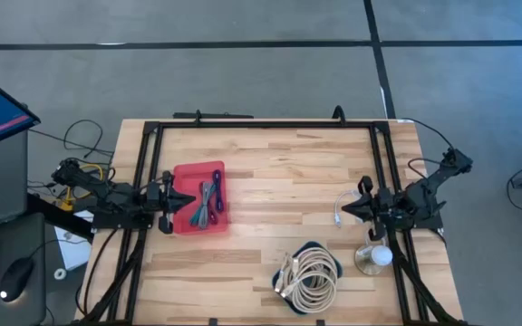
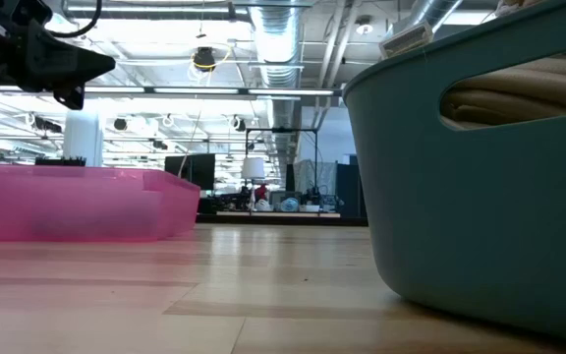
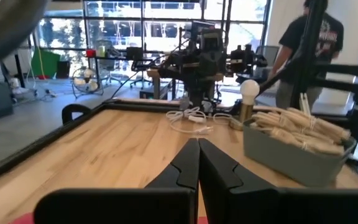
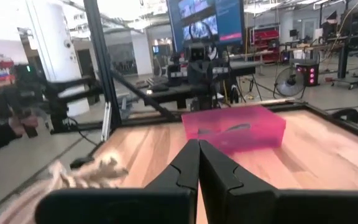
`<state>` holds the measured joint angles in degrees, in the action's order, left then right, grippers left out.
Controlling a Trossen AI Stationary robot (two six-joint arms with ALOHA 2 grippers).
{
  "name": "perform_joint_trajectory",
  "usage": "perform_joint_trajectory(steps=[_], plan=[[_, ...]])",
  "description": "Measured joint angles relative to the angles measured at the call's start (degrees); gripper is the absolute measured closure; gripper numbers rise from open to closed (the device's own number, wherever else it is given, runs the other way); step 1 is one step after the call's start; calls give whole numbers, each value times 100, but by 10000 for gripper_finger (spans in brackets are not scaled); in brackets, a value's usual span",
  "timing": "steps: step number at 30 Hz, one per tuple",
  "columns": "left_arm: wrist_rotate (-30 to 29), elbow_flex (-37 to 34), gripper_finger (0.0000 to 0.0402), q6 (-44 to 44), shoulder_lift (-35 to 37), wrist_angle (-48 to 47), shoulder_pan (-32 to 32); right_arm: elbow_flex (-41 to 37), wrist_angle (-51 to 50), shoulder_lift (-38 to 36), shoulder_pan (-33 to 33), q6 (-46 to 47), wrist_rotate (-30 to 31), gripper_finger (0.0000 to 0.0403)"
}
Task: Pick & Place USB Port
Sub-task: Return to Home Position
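A pink tray (image 1: 181, 181) stands left of the table's middle and holds a few grey, blue and purple cables (image 1: 208, 204). No USB port can be told apart among them. My left gripper (image 1: 188, 201) is shut and level above the tray's left edge, pointing right; the low view shows it (image 2: 109, 66) hanging clear above the tray (image 2: 77, 202). My right gripper (image 1: 344, 210) is shut and level at the right, pointing left. A white cable (image 1: 340, 205) lies on the wood just before its tips. Both wrist views show the fingers closed on nothing (image 3: 197, 144) (image 4: 197, 144).
A teal basket (image 1: 333, 268) of coiled cream cables stands at the near middle-right, close to the low camera (image 2: 480, 167). A bulb on a round base (image 1: 376, 258) stands beside it. A black frame (image 1: 261, 123) borders the table. A person (image 3: 306, 43) stands beyond the table.
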<state>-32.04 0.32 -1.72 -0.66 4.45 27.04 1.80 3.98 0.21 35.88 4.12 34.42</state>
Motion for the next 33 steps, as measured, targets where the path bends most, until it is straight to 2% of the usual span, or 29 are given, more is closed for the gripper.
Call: perform_joint_trajectory(steps=[13,23,33], plan=[[44,0,398,-101,-334,-6,0,-139,38,11,1,-870,-229,403],[40,0,388,49,-390,-5,0,-142,38,11,0,71,2,403],[40,0,385,49,-390,2,0,-146,40,11,0,90,6,403]])
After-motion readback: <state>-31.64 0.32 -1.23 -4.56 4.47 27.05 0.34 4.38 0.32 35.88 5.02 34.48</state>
